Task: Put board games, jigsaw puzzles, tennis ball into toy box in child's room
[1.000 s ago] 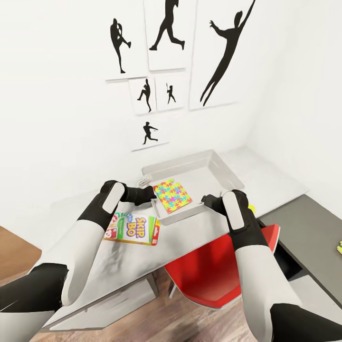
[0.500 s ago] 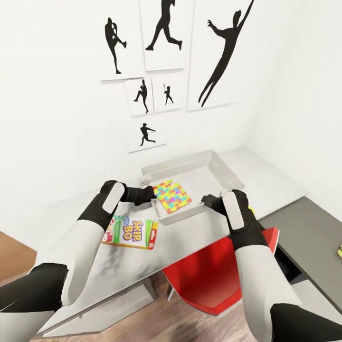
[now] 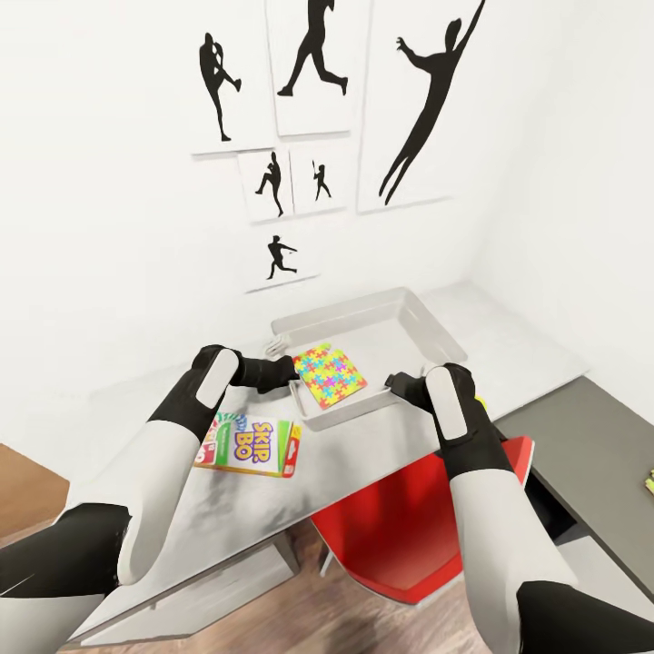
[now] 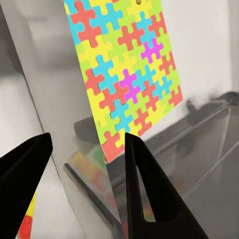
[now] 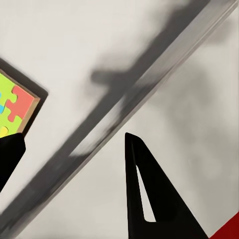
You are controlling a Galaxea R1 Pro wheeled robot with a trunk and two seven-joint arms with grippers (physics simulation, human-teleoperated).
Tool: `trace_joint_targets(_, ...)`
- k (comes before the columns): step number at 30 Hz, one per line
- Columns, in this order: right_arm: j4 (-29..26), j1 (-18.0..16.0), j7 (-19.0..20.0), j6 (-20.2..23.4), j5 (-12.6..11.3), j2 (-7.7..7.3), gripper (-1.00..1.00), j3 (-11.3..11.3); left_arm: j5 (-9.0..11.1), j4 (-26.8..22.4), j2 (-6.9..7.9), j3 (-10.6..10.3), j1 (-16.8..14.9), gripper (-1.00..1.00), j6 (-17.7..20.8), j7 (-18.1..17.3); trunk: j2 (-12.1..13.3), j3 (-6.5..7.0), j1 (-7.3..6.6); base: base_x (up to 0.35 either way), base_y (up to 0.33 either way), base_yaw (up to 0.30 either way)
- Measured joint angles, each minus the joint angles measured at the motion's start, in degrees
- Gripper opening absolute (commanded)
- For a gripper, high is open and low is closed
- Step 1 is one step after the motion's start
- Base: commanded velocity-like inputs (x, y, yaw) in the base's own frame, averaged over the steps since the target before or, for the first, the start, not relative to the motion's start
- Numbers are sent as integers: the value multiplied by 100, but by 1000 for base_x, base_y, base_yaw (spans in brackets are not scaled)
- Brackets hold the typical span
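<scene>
The light-grey toy box (image 3: 427, 323) stands on the pale table (image 3: 363, 463) against the wall. One jigsaw puzzle (image 3: 329, 374) lies in its near left part. The same puzzle (image 4: 127, 74) is just ahead of my open left gripper (image 4: 84, 144), whose fingers (image 4: 144, 194) stand either side of the box's left wall. In the head view that left gripper (image 3: 289, 371) is at the box's near left corner. My right gripper (image 3: 395, 383) is open at the near right rim (image 5: 124, 109), with a puzzle corner (image 5: 15, 107) beside it. The SKIP BO board game (image 3: 250, 445) lies on the table under my left forearm. A yellow-green sliver, perhaps the tennis ball (image 3: 479, 398), peeks out behind my right forearm.
A red chair (image 3: 409, 527) is tucked under the table below my right arm. A lower dark-grey desk (image 3: 590, 445) adjoins on the right, with a small yellow-green item (image 3: 649, 479) at the picture's edge. Black silhouette pictures (image 3: 318, 64) hang on the white wall.
The head camera shifted slightly, so wall pictures and the SKIP BO box slid a little left in the picture. Both grippers, the toy box and the puzzle have not moved.
</scene>
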Motion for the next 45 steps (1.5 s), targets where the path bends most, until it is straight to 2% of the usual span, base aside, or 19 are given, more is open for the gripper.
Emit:
trace_joint_targets(25, -2, 1, 22, 6, 16, 0, -100, -13, 1, 0, -1, -4, -2, -100, -1, -1, 0, -116, 0, 0, 0, 15)
trace_joint_targets(45, -2, 1, 32, 7, 28, 0, -100, -12, 3, 0, -2, 1, 0, -100, -4, -1, 0, -123, 0, 0, 0, 2)
